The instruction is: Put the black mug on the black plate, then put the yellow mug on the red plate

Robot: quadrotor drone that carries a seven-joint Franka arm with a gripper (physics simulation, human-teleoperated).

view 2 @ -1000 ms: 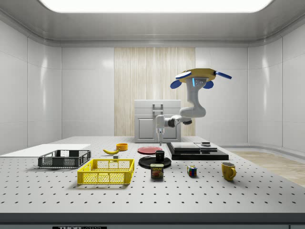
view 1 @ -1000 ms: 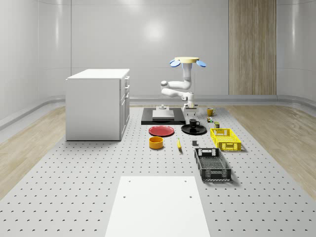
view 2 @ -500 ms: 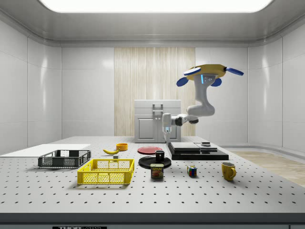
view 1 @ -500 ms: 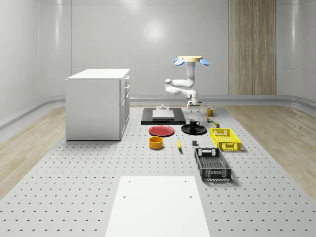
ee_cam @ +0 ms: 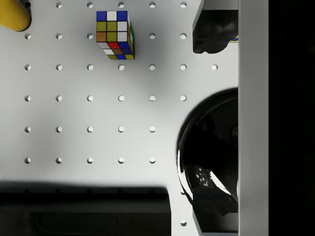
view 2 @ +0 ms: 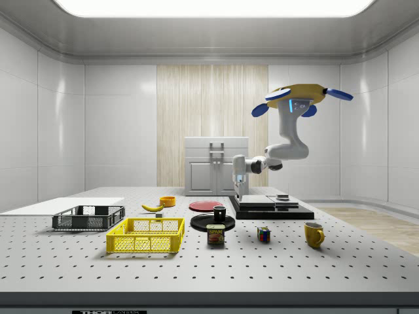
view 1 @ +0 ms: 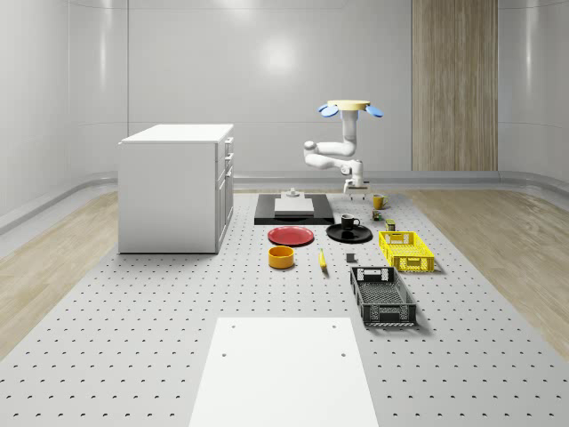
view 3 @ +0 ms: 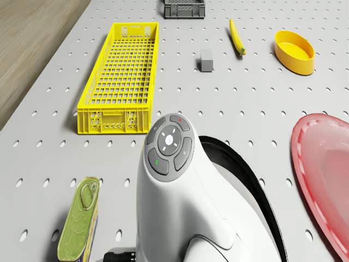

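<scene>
drone [view 2: 302, 97] hovers above tabletop [view 1: 178, 302] | our tool [view 1: 356, 189] hangs above black plate [view 1: 348, 234], grip state we cannot tell | black mug [view 1: 349, 222] sits on black plate | yellow mug [view 2: 314, 234] apart on tabletop | red plate [view 1: 292, 236] bare

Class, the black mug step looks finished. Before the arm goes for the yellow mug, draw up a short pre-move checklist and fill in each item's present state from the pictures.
1. Black mug stands on the black plate: ok.
2. Yellow mug upright on the table: ok.
3. Red plate bare, ready to receive: ok.
4. Gripper above the table, holding nothing: ok.
5. Fingers open wide enough for the mug: cannot tell.
6. Drone hovering over the yellow mug: not ok, it hovers short of it.
</scene>
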